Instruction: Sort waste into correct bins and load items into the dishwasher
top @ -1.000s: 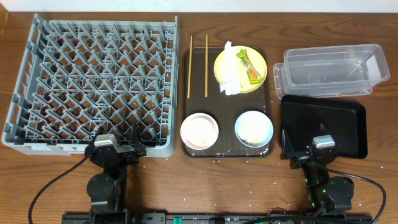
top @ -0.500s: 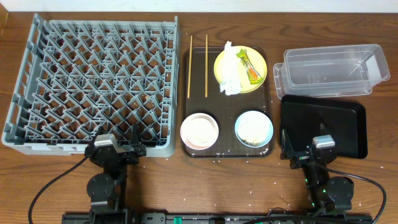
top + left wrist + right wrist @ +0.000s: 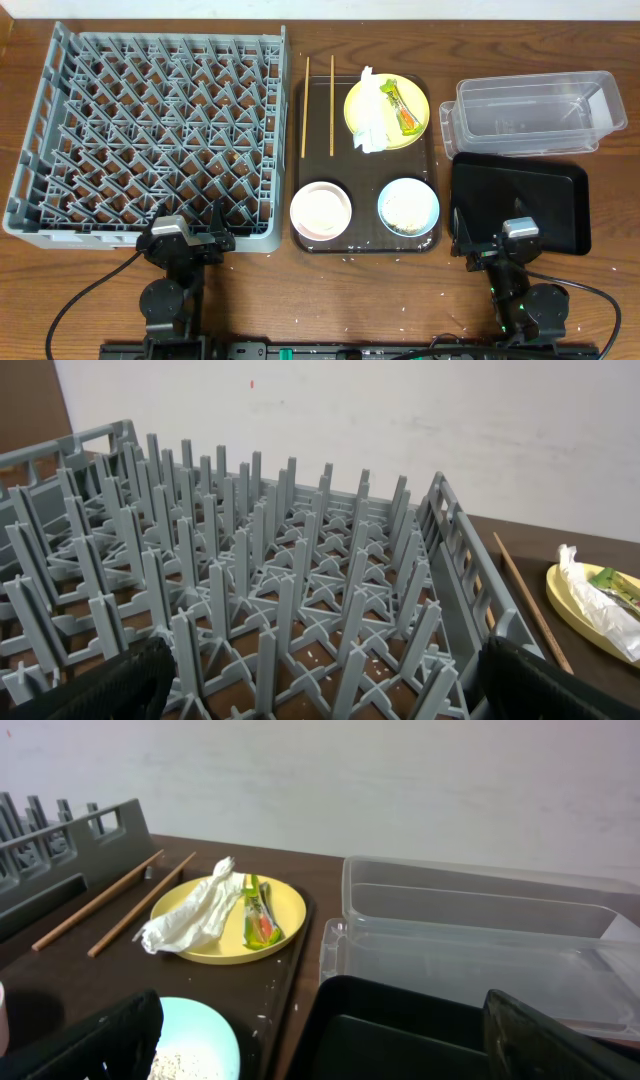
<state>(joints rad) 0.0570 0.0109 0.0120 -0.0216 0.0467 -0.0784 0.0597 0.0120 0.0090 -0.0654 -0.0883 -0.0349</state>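
Observation:
The grey dish rack (image 3: 150,130) fills the left of the table and the left wrist view (image 3: 250,590). On the brown serving tray (image 3: 432,150) a yellow plate (image 3: 418,104) holds a white napkin (image 3: 370,118) and a green-and-orange wrapper (image 3: 402,108). They also show in the right wrist view: the plate (image 3: 290,905), the napkin (image 3: 190,915) and the wrapper (image 3: 258,915). Two chopsticks (image 3: 318,92) lie left of the plate. A white bowl (image 3: 321,210) and a light blue bowl (image 3: 408,206) with rice sit at the front. My left gripper (image 3: 187,243) and right gripper (image 3: 497,243) are open and empty near the front edge.
A clear tub (image 3: 535,112) stands at the back right with a black tray (image 3: 520,205) in front of it; both show in the right wrist view, tub (image 3: 480,930) and tray (image 3: 400,1030). Rice grains are scattered on the table along the front edge.

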